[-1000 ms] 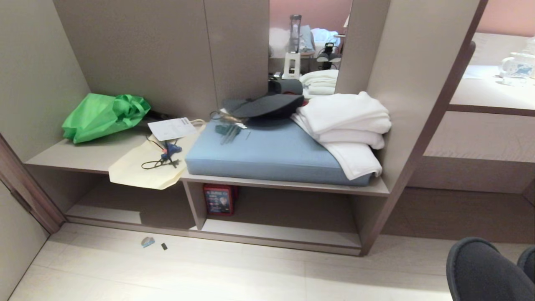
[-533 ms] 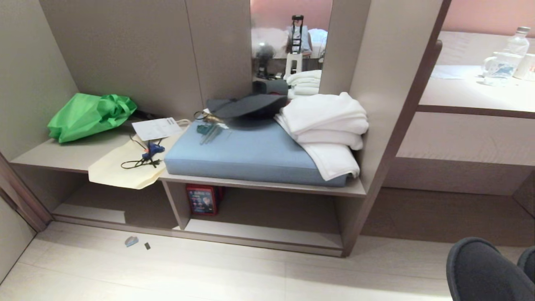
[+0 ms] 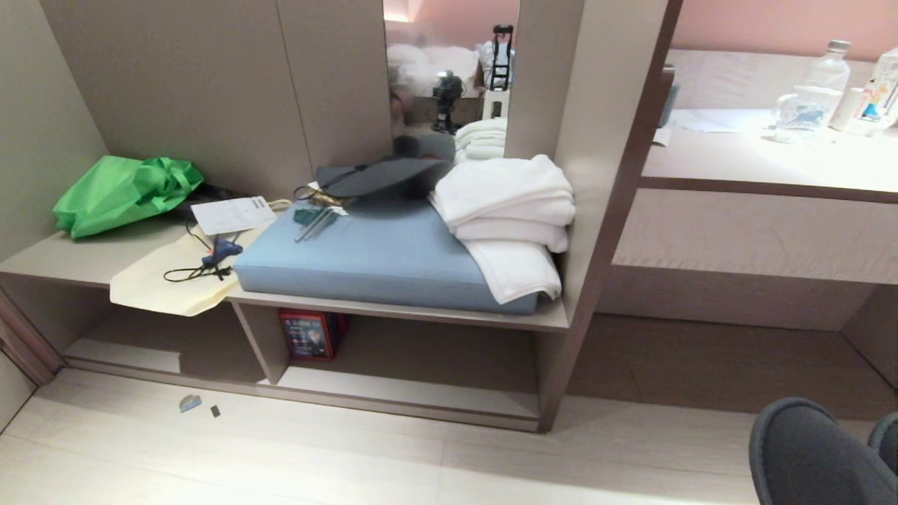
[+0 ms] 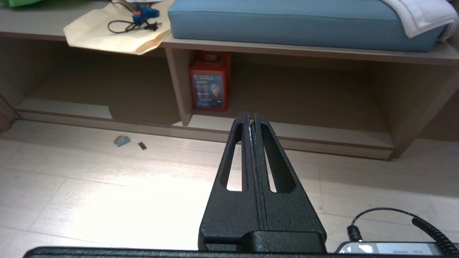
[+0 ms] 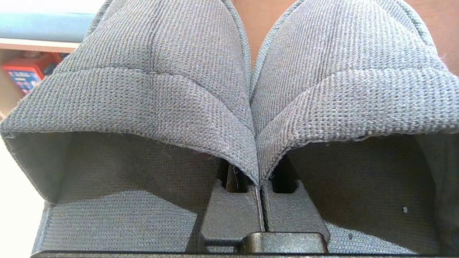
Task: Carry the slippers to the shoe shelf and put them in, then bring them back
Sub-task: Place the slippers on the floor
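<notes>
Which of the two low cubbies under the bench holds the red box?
The wider cubby, under the blue cushion. The red box stands at its left end against the divider. The narrower cubby, under the cream bag, shows nothing inside.

I count two slippers (image 5: 229, 89), side by side. I see two low cubbies under the bench, one red box (image 3: 309, 335), one blue cushion (image 3: 365, 259), one green bag (image 3: 119, 193), and three folded white towels (image 3: 508, 210) (maybe more underneath).
</notes>
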